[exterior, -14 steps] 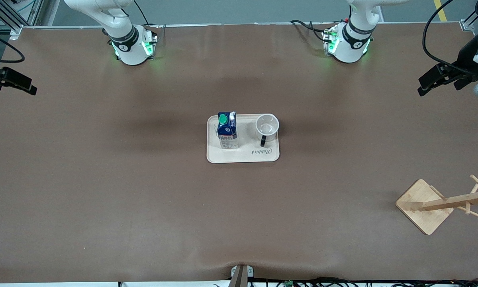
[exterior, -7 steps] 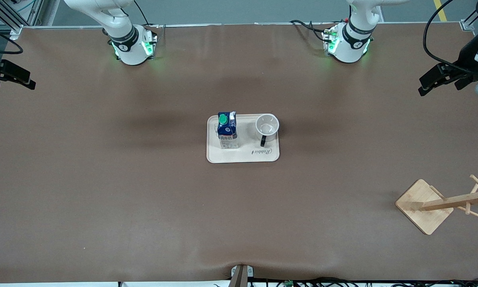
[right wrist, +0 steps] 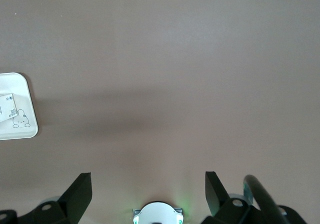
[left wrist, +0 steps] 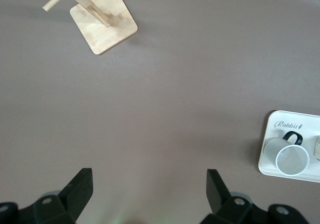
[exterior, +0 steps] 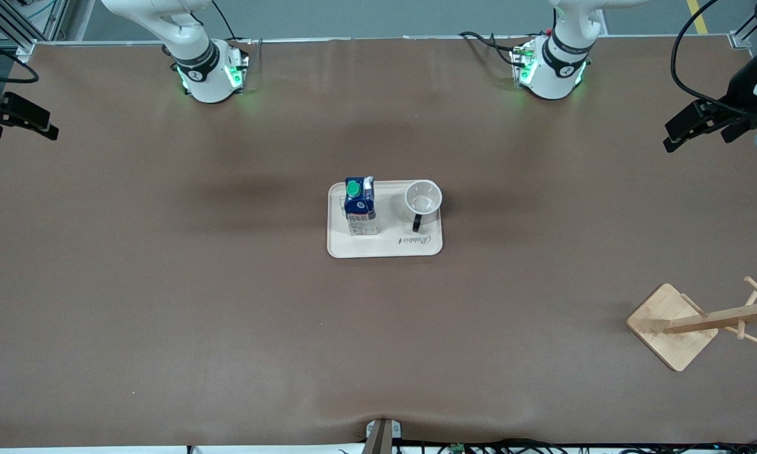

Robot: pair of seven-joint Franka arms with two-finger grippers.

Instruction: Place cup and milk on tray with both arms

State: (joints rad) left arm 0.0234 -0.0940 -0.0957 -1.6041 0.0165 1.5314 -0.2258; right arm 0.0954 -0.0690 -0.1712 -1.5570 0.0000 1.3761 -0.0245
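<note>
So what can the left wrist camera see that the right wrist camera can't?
Only the left wrist view shows the cup standing on the tray, the "Rabbit" lettering and the wooden rack, plus the open left gripper. Only the right wrist view shows the bear drawing, the right arm's base and the open right gripper. Both show part of the tray, an edge of the milk and the bare brown table.

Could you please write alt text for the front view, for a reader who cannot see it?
The milk and the cup stand side by side on the tray mid-table. Both arms wait, left gripper and right gripper open over the table's ends.
</note>
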